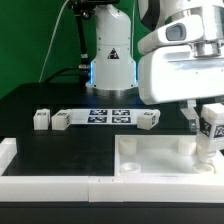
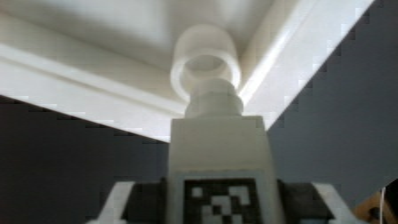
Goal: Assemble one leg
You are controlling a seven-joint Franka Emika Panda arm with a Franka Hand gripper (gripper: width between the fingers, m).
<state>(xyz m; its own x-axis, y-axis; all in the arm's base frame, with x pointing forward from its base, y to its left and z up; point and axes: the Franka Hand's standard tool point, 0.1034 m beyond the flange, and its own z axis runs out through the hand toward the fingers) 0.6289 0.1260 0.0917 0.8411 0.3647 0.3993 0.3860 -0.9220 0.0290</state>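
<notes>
Leg (image 2: 219, 140) up close, white, upright, tagged, gripper (image 1: 208, 120) pinching it; only exterior view catches spare legs (image 1: 40, 120) at nine o'clock.

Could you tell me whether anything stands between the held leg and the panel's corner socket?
Nothing visible does. The small white chunky plastic leg, gripped by the fingers, points its tip straight at the round corner socket of the large flat white panel.
</notes>
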